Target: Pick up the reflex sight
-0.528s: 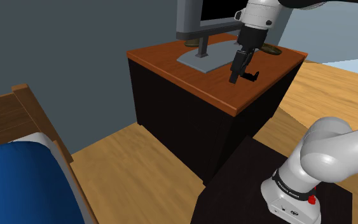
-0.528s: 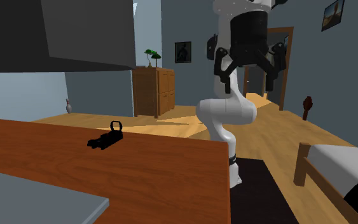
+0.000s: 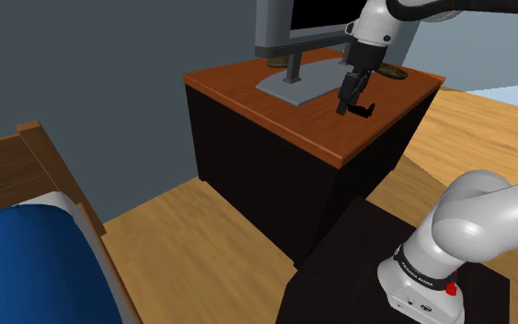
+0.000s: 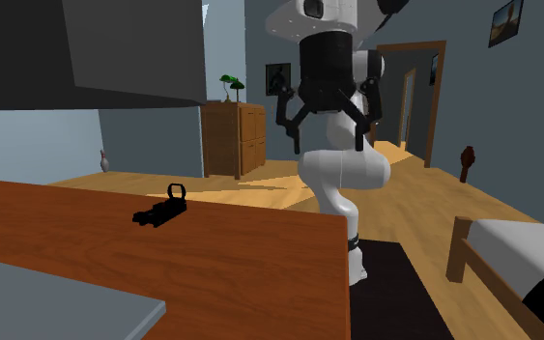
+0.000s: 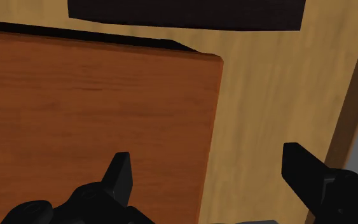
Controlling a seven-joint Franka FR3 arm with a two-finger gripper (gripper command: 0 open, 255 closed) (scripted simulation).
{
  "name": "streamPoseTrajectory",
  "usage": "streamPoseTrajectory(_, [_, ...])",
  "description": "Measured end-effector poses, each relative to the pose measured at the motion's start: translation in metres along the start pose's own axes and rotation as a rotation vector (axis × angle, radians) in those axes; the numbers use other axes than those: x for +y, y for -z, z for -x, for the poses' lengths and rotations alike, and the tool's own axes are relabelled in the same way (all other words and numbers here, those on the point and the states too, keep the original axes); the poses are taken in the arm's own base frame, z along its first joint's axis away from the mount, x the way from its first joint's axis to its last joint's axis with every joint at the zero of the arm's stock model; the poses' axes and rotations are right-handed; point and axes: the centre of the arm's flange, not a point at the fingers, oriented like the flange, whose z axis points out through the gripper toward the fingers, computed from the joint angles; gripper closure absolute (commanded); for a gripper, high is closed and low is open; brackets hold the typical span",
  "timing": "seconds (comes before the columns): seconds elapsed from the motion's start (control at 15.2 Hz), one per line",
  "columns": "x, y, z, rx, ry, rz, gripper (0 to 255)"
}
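We saw the black gripper point(image 4: 325, 140) hanging above the cabinet's reddish-brown top point(image 4: 221, 261), its two fingers point(image 5: 121, 173) spread wide with nothing between them. The small black reflex sight point(image 4: 163, 210) lay on that top, apart from the gripper, toward the second exterior view's left. In the wrist view the fingers straddled the top's edge over pale wooden floor point(image 5: 260, 95).

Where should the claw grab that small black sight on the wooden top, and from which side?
Probably on the low, long body of the reflex sight, closing across its narrow width and coming straight down from above. It lies flat on the tabletop, and the upright window frame at one end looks too thin to clamp.
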Motion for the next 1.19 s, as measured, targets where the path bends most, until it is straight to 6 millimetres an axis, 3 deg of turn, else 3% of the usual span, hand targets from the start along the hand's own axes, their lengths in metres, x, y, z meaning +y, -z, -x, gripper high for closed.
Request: streamPoseTrajectory(1.19, [0.228,-0.037,-0.018,0.003,-0.144,0.032,0])
